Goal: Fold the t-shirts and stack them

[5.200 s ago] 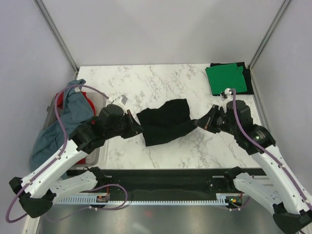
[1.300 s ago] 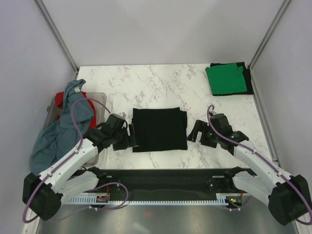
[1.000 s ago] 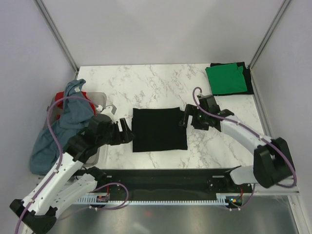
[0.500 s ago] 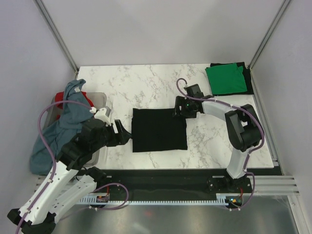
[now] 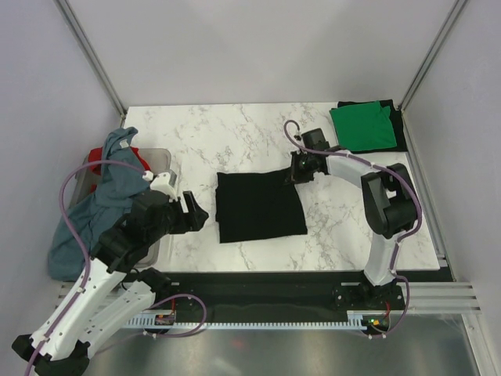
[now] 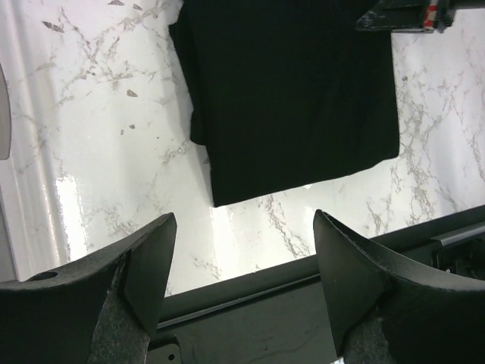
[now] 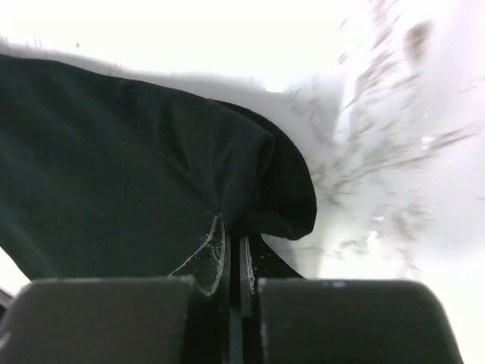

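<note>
A folded black t-shirt (image 5: 258, 207) lies flat in the middle of the marble table (image 5: 235, 133). My right gripper (image 5: 293, 174) is shut on its far right corner, and the right wrist view shows the black t-shirt (image 7: 136, 159) bunched into the closed right gripper (image 7: 233, 235). My left gripper (image 5: 197, 215) hovers open just left of the shirt, touching nothing. In the left wrist view the left gripper (image 6: 242, 220) is above the table's near edge, with the black t-shirt (image 6: 288, 98) beyond it. A folded green t-shirt (image 5: 362, 127) rests on another black one (image 5: 397, 125) in the far right corner.
A translucent grey bin (image 5: 162, 160) stands at the left edge. A grey-blue t-shirt (image 5: 102, 196) drapes over it and a red t-shirt (image 5: 97, 160) sits inside. The black front rail (image 5: 266, 286) runs along the near edge. The right arm's tip (image 6: 402, 15) shows in the left wrist view.
The right gripper reached the black shirt's far right corner and shut on it. The shirt's right side has shifted slightly and lies skewed. The left arm has moved left and opened its gripper.
</note>
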